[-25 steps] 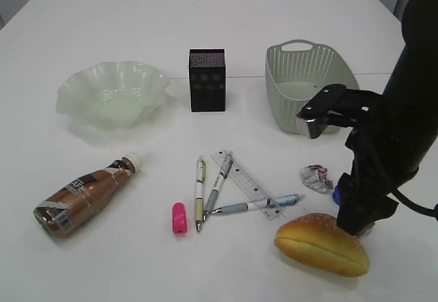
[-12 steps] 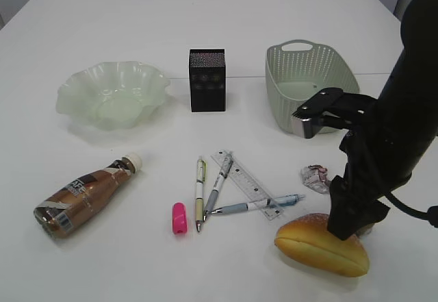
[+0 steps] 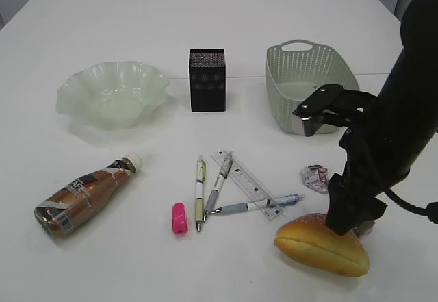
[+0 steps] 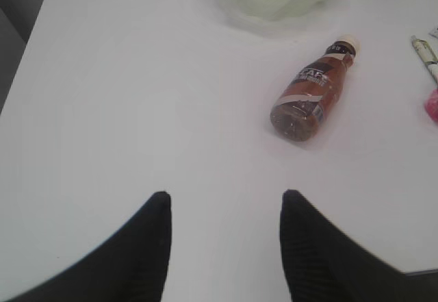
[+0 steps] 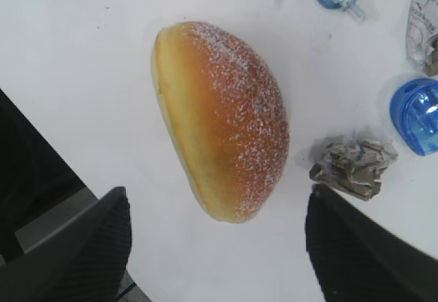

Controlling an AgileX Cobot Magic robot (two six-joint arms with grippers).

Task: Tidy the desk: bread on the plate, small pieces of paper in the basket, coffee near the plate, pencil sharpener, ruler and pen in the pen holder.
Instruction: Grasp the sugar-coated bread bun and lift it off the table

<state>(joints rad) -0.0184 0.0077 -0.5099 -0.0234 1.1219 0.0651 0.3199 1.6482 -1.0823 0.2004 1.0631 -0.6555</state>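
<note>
The bread [image 5: 222, 117] lies on the table at the front right [image 3: 321, 244]. My right gripper [image 5: 217, 194] hangs open over its near end, one finger on each side, not touching it. In the exterior view the right arm hides the jaws. The coffee [image 3: 85, 194] lies on its side at the front left, ahead of my open left gripper [image 4: 224, 203]. The plate [image 3: 113, 96], pen holder [image 3: 207, 80] and basket [image 3: 308, 86] stand along the back. Three pens [image 3: 200, 191] and the ruler [image 3: 245, 182] lie mid-table. A blue pencil sharpener [image 5: 417, 114] and a paper ball [image 5: 352, 165] sit beside the bread.
A small pink object [image 3: 178, 218] lies left of the pens. A second crumpled paper [image 3: 315, 177] sits between the ruler and the right arm. The table's left edge [image 4: 27, 48] runs near the left gripper.
The right arm has shifted slightly left, still above the bread, covering the blue sharpener in the exterior view. Its jaws have widened a little. The left arm has not moved.
</note>
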